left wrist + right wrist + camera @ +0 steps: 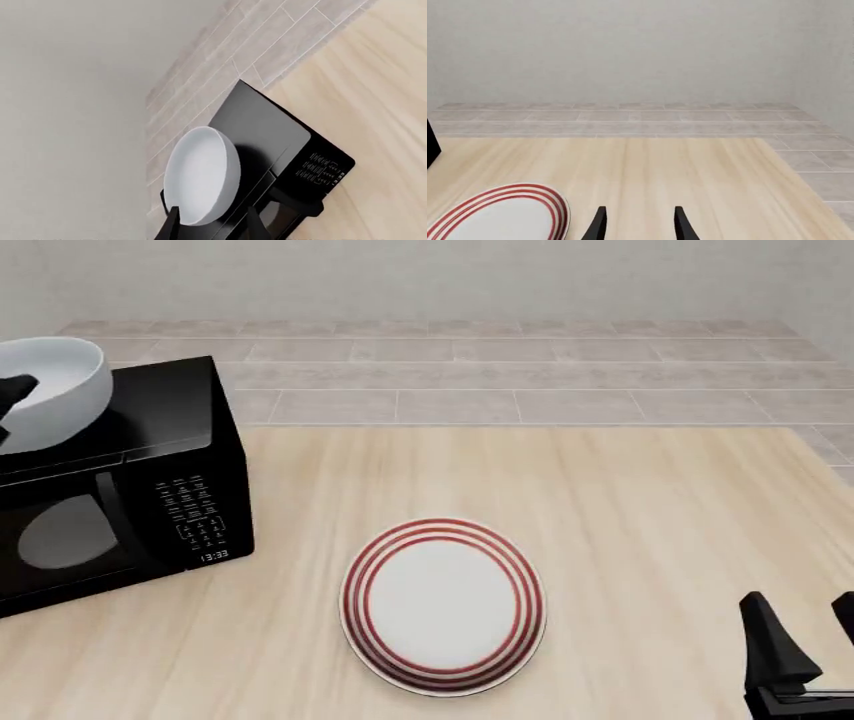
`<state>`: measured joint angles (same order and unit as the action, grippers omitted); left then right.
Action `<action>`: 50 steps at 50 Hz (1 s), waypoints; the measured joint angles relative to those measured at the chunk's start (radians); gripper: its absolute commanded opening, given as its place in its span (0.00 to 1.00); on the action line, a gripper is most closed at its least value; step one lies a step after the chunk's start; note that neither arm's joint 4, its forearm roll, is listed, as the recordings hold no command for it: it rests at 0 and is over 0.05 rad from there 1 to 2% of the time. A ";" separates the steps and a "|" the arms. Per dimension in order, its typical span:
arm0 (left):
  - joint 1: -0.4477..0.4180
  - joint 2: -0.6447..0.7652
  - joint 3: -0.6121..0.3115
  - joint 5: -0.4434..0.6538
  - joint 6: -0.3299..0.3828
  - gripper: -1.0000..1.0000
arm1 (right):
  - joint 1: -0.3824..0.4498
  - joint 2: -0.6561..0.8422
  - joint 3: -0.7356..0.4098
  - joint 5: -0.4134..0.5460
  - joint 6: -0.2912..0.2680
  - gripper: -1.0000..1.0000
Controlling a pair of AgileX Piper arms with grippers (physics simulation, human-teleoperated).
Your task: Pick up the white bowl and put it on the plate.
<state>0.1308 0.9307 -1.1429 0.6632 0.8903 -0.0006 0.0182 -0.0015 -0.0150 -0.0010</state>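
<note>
The white bowl (51, 390) is up above the top of the black microwave (147, 480), at the far left of the table (641, 500). It is tipped on its side a bit, not flat, so it looks lifted. The left gripper (212, 222) has it. In the left wrist view its two dark fingers stand apart with the bowl's rim between them, one on each side, so it looks like the gripper is pinching the rim. In the front view only a small dark bit of this gripper shows at the bowl's edge.

The plate (443, 602), with its red rings, lies flat on the table, near the middle and in front. It has nothing on it. It is well apart from the bowl.

The right gripper (638, 222) waits low at the right side of the table, just beside the plate. Its fingers are apart and hold nothing.

So I think the picking up is done and the carrying step is on. Next the left arm needs to bring the bowl over to the plate, turn it level, lower it onto the middle, and then let go.
</note>
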 measured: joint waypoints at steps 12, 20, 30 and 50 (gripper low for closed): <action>0.005 0.030 0.030 -0.027 0.003 1.00 | 0.000 0.000 0.000 0.000 0.000 1.00; 0.000 0.038 0.057 -0.042 -0.002 1.00 | 0.000 0.000 0.000 0.000 0.000 1.00; 0.004 0.053 0.071 -0.057 -0.007 1.00 | 0.000 0.000 0.000 0.000 0.000 1.00; 0.033 0.092 0.081 -0.105 -0.003 1.00 | 0.000 0.000 0.000 0.000 0.000 1.00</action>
<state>0.1640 1.0230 -1.0617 0.5584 0.8873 -0.0006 0.0182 -0.0015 -0.0150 -0.0010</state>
